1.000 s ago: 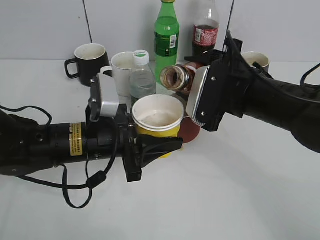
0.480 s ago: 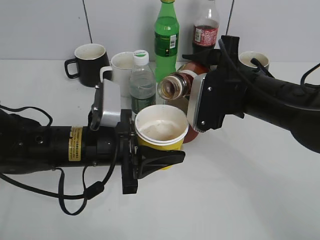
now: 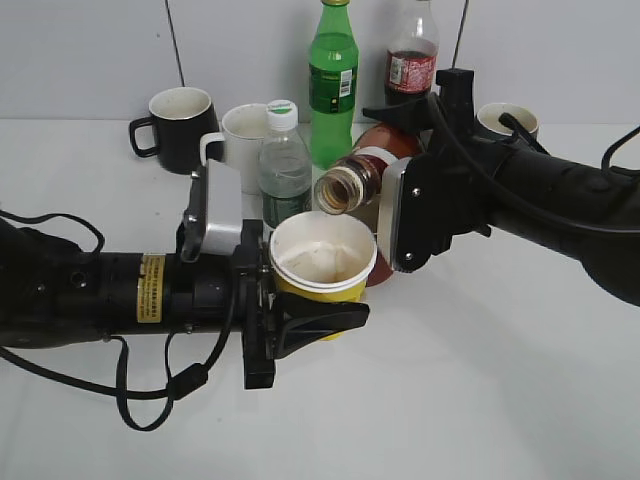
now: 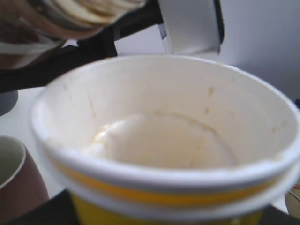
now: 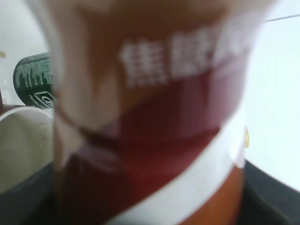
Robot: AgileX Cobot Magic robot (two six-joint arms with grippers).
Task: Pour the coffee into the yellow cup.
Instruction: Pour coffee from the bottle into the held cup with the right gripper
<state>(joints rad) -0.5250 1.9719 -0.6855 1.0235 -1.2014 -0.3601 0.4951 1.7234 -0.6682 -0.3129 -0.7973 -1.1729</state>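
1. Exterior: your left gripper [image 3: 300, 300] clamps the yellow cup [image 3: 322, 262]; your right gripper [image 3: 395, 215] grips the coffee [image 3: 352, 184] — tilted, mouth just above the rim.
2. Left wrist: the cup's pale inside.
3. Right wrist: mostly blurred label — white lettering.

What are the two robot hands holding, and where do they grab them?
The left gripper holds the yellow cup around its side, below the rim. The right gripper holds the coffee bottle by its body, tipped with its open mouth above the cup.
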